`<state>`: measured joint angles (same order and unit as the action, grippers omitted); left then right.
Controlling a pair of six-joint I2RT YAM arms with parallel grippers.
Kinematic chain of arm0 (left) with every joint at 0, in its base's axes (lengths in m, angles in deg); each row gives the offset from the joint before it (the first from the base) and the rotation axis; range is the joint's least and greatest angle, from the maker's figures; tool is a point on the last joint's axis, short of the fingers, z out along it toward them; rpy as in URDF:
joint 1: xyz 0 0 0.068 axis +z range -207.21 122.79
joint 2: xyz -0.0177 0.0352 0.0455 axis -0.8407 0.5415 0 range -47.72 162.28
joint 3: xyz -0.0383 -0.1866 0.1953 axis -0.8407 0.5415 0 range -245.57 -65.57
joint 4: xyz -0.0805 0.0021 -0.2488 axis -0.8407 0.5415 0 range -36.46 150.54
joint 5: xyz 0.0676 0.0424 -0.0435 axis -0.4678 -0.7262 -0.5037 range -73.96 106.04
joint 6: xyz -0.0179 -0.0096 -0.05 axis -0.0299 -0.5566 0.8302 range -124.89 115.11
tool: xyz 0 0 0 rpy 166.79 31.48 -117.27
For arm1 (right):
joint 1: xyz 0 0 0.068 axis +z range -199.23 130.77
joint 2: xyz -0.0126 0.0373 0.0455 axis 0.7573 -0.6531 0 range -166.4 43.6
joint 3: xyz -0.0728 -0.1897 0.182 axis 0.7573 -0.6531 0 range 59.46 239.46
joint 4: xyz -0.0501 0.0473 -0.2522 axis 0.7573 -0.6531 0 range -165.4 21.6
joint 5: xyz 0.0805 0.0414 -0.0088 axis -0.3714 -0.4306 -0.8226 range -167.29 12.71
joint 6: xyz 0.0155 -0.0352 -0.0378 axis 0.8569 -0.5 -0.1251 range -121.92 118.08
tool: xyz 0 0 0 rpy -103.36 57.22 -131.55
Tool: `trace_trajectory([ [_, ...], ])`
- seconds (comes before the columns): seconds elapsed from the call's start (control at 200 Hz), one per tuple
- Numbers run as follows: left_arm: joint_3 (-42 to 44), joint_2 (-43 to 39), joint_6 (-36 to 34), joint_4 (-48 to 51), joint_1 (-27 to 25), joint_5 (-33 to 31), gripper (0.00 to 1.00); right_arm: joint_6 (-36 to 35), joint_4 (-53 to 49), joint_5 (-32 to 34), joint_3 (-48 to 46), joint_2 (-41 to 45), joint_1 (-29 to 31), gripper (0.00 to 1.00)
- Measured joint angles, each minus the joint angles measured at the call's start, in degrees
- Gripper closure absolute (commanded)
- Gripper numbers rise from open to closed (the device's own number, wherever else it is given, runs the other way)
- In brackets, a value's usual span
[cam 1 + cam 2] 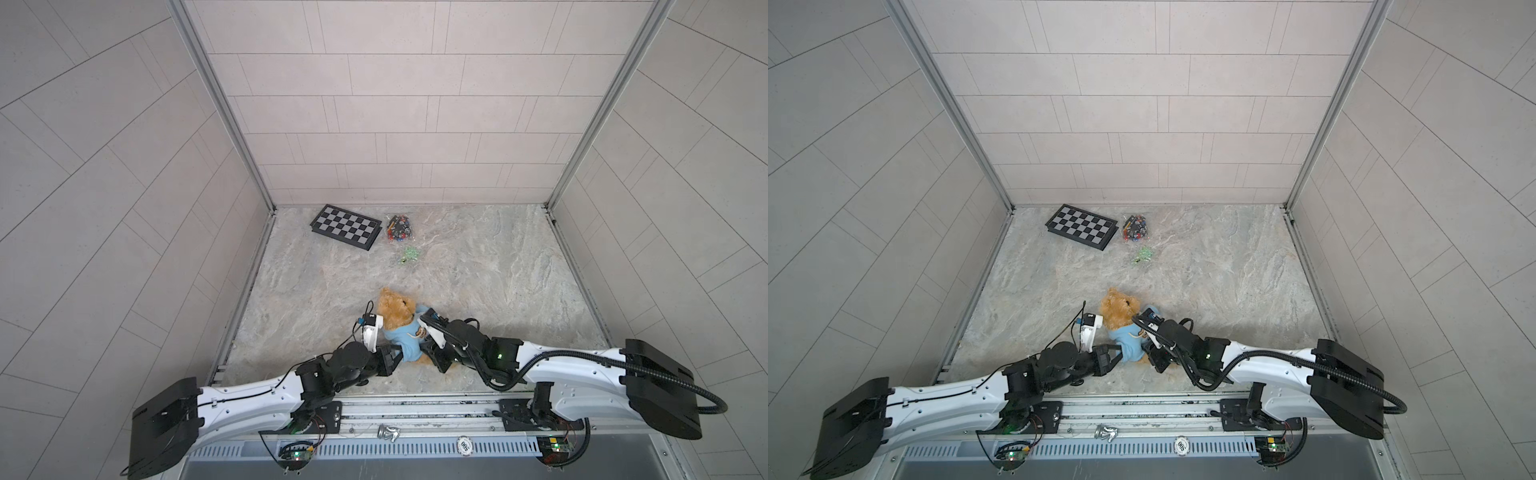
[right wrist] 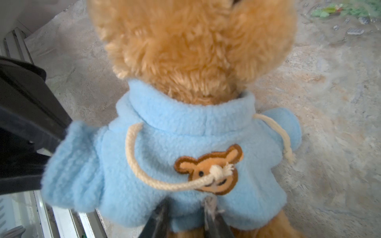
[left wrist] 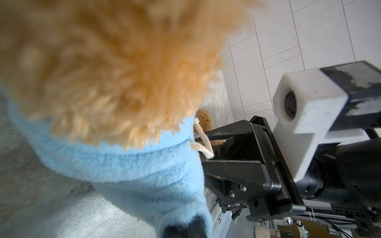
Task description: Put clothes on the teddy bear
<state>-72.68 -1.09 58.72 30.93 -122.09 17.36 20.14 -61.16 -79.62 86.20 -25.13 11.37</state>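
Golden-brown plush teddy bear (image 1: pixel 392 306) in light blue fleece hoodie (image 1: pixel 409 338) lies head-away ahead of the narrowly parted right gripper (image 2: pixel 186 214) at its hem (image 2: pixel 243 221); left gripper (image 1: pixel 398 354) clamps one sleeve (image 2: pixel 72 164).

One teddy bear (image 1: pixel 395 309), one light blue hoodie (image 1: pixel 405 337), one bear-face patch (image 2: pixel 210 164) and two cream drawstring ends (image 2: pixel 218 171) (image 2: pixel 290 156) show. There is one checkered board (image 1: pixel 345 226), one clear bag of coloured pieces (image 1: pixel 400 227) and one green cluster (image 1: pixel 409 253). Two robot arms are in view, the left arm (image 1: pixel 249 395) and the right arm (image 1: pixel 582 374)
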Motion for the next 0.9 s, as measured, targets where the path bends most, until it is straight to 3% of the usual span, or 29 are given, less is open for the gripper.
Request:
trace_trajectory([
  [0.11, 1.1, -2.1, 0.0, 0.5, 0.4, -0.1, 1.0, 0.6, 1.2, 0.5, -1.3, 1.5, -0.3, 0.53],
  [0.24, 1.2, -2.3, -0.2, 0.9, 0.4, 0.0, 1.0, 2.1, 1.7, 0.3, -1.4, 0.7, -1.4, 0.55],
  [0.446, 1.2, 0.9, -0.7, -0.6, 0.7, 0.8, 1.0, 4.3, 1.7, -1.2, 3.5, -7.5, -2.3, 1.0],
  [0.646, 1.5, -0.4, -0.7, -0.1, 1.2, 0.5, 1.0, 5.2, -0.3, -3.9, 5.7, -9.2, -4.2, 1.0],
  [0.896, 2.7, -12.4, -1.2, 9.0, 3.5, 0.6, 1.0, 6.1, 0.5, -7.9, 2.3, -4.0, -8.2, 1.0],
])
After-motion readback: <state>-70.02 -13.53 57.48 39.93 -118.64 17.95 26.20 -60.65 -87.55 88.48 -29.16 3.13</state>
